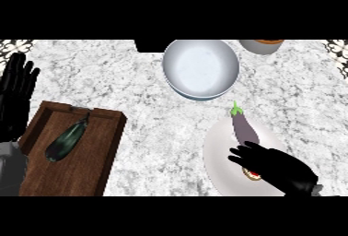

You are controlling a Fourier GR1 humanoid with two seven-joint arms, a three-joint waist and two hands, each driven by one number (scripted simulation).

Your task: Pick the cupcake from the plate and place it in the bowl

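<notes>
Cupcake (253,175): lower right of the frame, on the white plate (219,159); you see only a sliver of brown base and red showing under the right hand, so its full shape is likely hidden.
Hand to cupcake: your right hand (275,168) sits directly over it, fingers open and stretched out past it; I judge this a grasp not yet closed on the cupcake.
Neighbour on plate: an eggplant (243,128) lies just above the fingertips, long axis running up the frame, stem end toward the bowl.
Bowl (201,68): upper centre of the frame, well apart from the plate; your carry goes up and slightly left, past the eggplant.
Left hand (16,92): far left edge, open and resting, fingers up, much farther from the cupcake.
</notes>
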